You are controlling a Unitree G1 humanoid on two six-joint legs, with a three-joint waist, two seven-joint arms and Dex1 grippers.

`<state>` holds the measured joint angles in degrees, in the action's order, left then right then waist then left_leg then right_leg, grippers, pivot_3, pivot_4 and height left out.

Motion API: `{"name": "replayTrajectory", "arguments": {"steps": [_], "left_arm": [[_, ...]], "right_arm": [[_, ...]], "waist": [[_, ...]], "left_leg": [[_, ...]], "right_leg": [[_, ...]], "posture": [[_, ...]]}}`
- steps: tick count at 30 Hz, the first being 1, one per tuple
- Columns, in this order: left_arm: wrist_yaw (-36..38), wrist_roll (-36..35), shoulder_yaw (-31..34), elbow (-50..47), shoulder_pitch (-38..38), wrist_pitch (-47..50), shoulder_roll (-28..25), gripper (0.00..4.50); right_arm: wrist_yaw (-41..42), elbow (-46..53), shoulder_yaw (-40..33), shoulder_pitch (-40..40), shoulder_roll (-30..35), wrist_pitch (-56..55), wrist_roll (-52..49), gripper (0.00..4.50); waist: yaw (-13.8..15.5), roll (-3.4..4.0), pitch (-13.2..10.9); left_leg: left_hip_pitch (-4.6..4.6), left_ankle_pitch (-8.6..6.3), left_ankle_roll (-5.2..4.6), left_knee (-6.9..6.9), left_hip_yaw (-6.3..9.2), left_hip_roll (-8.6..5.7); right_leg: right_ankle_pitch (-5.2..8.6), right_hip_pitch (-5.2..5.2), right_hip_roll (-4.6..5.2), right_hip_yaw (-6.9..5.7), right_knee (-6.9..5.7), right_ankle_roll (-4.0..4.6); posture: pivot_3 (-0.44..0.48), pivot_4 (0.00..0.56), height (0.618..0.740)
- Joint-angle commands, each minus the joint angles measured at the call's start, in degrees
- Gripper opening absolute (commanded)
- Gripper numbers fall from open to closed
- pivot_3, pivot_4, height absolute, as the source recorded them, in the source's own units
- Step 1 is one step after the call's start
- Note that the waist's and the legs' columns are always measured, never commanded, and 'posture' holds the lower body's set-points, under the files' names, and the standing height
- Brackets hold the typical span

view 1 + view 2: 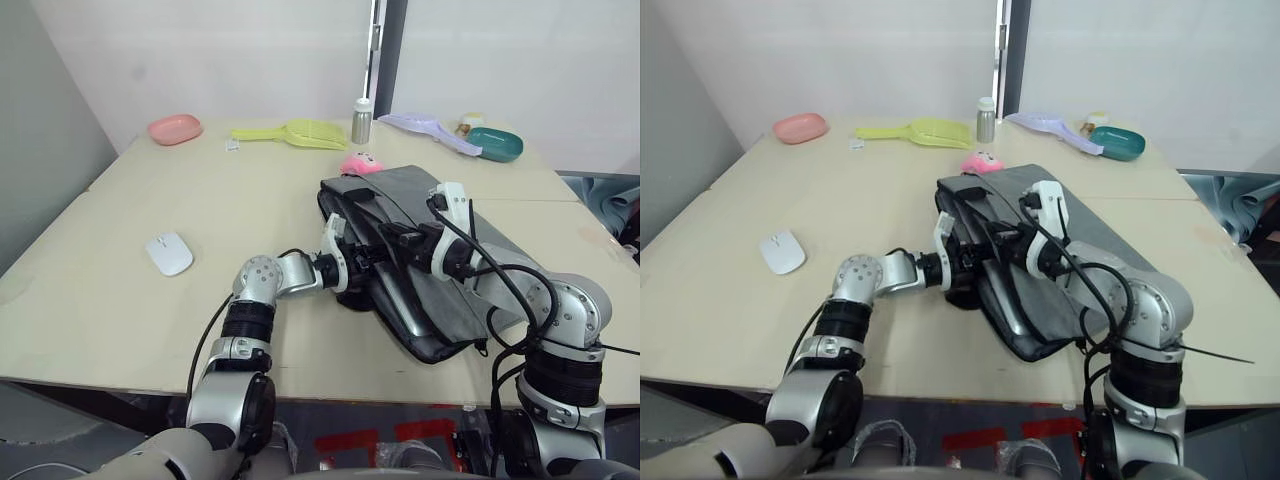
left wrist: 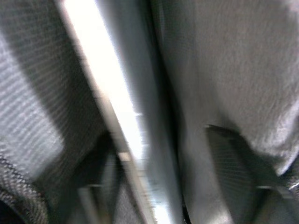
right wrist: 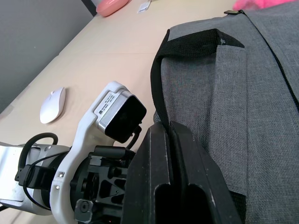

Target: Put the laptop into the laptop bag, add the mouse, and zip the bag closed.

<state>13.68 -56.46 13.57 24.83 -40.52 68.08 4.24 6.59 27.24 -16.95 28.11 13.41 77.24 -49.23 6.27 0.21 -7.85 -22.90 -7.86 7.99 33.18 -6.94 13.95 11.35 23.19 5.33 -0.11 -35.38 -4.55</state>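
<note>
The grey laptop bag (image 1: 420, 210) lies flat on the table right of centre, its long left side open. Inside the opening sits the silver laptop (image 2: 112, 107), its bright edge showing between grey fabric walls. My left gripper (image 1: 362, 262) reaches into that opening from the left. From the right, my right gripper (image 3: 170, 130) comes over the bag and is shut on the upper flap's edge, beside the black strap handle (image 3: 161, 70). The white mouse (image 1: 169, 252) rests alone on the table far to the left, clear of both grippers.
Along the far edge stand a pink dish (image 1: 175, 129), a yellow scoop (image 1: 295, 133), a metal bottle (image 1: 361, 121), a purple scoop (image 1: 430, 128) and a teal dish (image 1: 495, 144). A pink toy (image 1: 360, 163) lies just behind the bag.
</note>
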Motion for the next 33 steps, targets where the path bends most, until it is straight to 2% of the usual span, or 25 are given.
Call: {"name": "replayTrajectory", "arguments": {"steps": [1,4,5,15,20,22,27,31,33], "left_arm": [[0.3,-0.8,1.0,-3.4,0.2,-0.1,1.2,1.44],[0.4,0.3,0.9,-2.6,0.6,-0.7,1.7,0.38],[0.4,0.5,1.0,-2.5,0.6,-0.8,1.9,0.27],[2.2,2.8,-1.5,-1.2,-1.3,-2.0,6.5,0.27],[3.5,3.9,-2.4,-1.9,-0.8,-3.0,5.4,0.27],[5.6,4.8,-4.2,-4.2,0.2,-2.6,2.7,1.30],[9.8,6.9,-6.3,-7.7,0.4,-2.0,-4.2,3.03],[15.3,9.9,-8.3,-9.2,0.4,-2.4,-13.7,4.44],[18.7,10.7,-9.8,-11.4,1.4,-2.3,-18.4,4.48]], "right_arm": [[0.5,0.5,-0.5,0.3,0.8,-0.8,-1.0,0.00],[0.7,0.6,-0.3,0.4,0.5,-0.6,-1.5,0.00],[0.8,0.8,-0.3,0.4,0.3,-0.6,-2.0,0.00],[-0.8,2.3,-1.0,0.1,-3.2,2.0,-6.8,0.00],[-1.6,2.0,-1.2,-0.3,-2.8,2.0,-6.2,0.00],[-1.6,1.4,-1.4,-0.4,-2.1,1.5,-5.6,0.00],[-1.5,0.7,-1.6,-0.4,-1.2,0.7,-5.0,0.00],[-0.7,0.0,-1.1,-1.0,-0.2,-0.2,-4.4,0.00],[-0.3,-0.5,-0.7,-1.1,0.2,-0.7,-4.2,0.00]], "waist": [[0.0,0.00,0.0],[-0.1,0.00,0.0],[0.0,0.00,0.0],[-0.1,0.01,0.0],[0.0,0.01,0.0],[0.0,0.01,0.0],[-0.3,0.02,0.0],[-0.4,0.04,0.0],[-0.4,0.08,0.0]], "left_leg": [[0.00,0.00,0.00,-0.01,0.00,0.00],[0.00,0.00,0.00,-0.01,0.00,0.00],[-0.01,0.00,0.00,-0.01,0.00,0.00],[-0.02,0.00,0.00,-0.14,0.00,0.00],[-0.03,0.00,0.00,-0.15,0.00,0.00],[-0.03,0.00,0.00,-0.14,0.00,0.00],[-0.01,0.00,0.00,-0.18,-0.02,0.00],[0.04,0.01,0.01,-0.18,-0.02,0.01],[0.05,0.01,0.02,-0.18,-0.02,0.01]], "right_leg": [[0.00,0.00,0.00,0.00,0.00,-0.01],[-0.02,0.00,0.00,-0.01,0.02,-0.03],[-0.02,0.00,0.00,-0.01,0.03,-0.03],[-0.02,0.01,-0.01,-0.03,0.15,-0.03],[-0.02,0.01,-0.01,-0.04,0.18,-0.03],[-0.02,0.01,-0.01,-0.04,0.18,-0.03],[-0.02,0.01,-0.01,-0.03,0.17,-0.04],[-0.02,0.02,-0.03,-0.02,0.13,-0.04],[-0.02,0.02,-0.03,-0.02,0.12,-0.04]], "posture": [[0.000,0.150,0.740],[0.000,0.150,0.740],[0.000,0.150,0.740],[0.000,0.150,0.740],[0.000,0.150,0.740],[0.000,0.150,0.740],[0.000,0.150,0.740],[0.000,0.150,0.740],[0.000,0.150,0.740]]}}
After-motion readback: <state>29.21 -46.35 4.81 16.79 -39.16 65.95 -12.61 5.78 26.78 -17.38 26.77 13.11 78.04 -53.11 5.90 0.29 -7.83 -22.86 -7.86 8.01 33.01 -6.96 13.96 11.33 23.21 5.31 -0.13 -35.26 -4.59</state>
